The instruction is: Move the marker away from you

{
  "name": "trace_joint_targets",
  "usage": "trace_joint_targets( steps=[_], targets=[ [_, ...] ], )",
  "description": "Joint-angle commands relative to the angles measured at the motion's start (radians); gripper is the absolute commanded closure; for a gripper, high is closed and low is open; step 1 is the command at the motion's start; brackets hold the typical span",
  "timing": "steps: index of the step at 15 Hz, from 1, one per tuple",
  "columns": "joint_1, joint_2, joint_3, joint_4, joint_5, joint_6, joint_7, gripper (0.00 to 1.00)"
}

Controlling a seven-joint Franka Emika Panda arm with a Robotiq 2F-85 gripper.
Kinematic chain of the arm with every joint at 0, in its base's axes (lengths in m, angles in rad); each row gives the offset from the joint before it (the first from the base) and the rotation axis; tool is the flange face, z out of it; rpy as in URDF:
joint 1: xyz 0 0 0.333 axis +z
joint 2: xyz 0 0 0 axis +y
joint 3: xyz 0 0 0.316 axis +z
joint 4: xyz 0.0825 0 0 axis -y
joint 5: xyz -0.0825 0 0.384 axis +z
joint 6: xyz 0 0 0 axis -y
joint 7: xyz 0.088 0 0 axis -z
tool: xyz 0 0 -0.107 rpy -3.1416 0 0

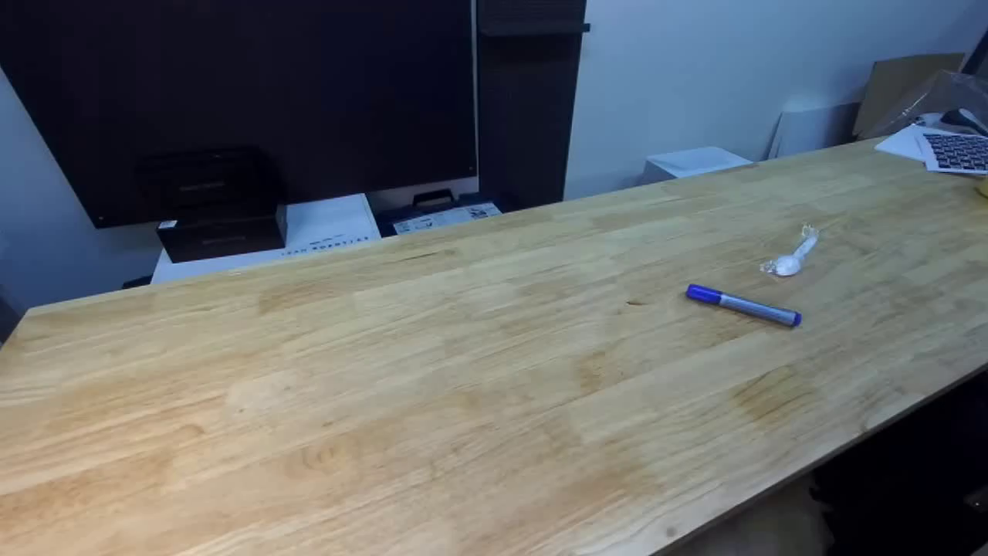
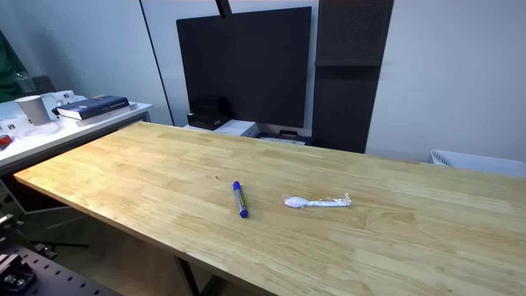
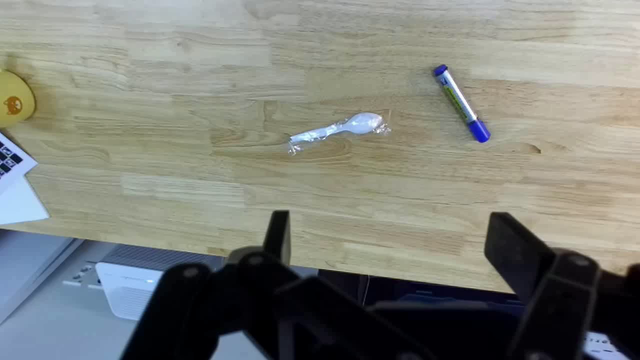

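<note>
The marker has a silver barrel with blue ends and lies on the wooden table. It shows in both exterior views (image 1: pixel 745 306) (image 2: pixel 240 199), apart from the wrapped spoon. In the wrist view the marker (image 3: pixel 460 102) lies at the upper right, with its blue cap toward the lower right. My gripper (image 3: pixel 390 219) is wide open, with nothing between its fingers. It hangs above the table, and the marker is beyond its fingertips in the wrist view. The gripper cannot be made out in the exterior views.
A white spoon in clear plastic (image 3: pixel 361 123) lies beside the marker, also in an exterior view (image 2: pixel 298 202). A yellow cup (image 3: pixel 17 97) and a checkered sheet (image 3: pixel 10 162) are at the left of the wrist view. The table edge (image 3: pixel 350 270) runs below the fingers there.
</note>
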Motion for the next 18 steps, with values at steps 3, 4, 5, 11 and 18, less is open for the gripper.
trace_joint_targets(
  steps=[3, 4, 5, 11, 18],
  targets=[
    [-0.002, 0.000, 0.002, 0.002, 0.002, -0.002, -0.002, 0.00],
    [-0.002, 0.000, 0.002, 0.002, 0.002, -0.002, -0.002, 0.00],
    [-0.002, 0.000, 0.002, 0.002, 0.002, -0.002, -0.002, 0.00],
    [-0.002, 0.000, 0.002, 0.002, 0.002, -0.002, -0.002, 0.00],
    [0.087, 0.066, -0.022, -0.031, 0.067, 0.148, -0.143, 0.00]
  ],
)
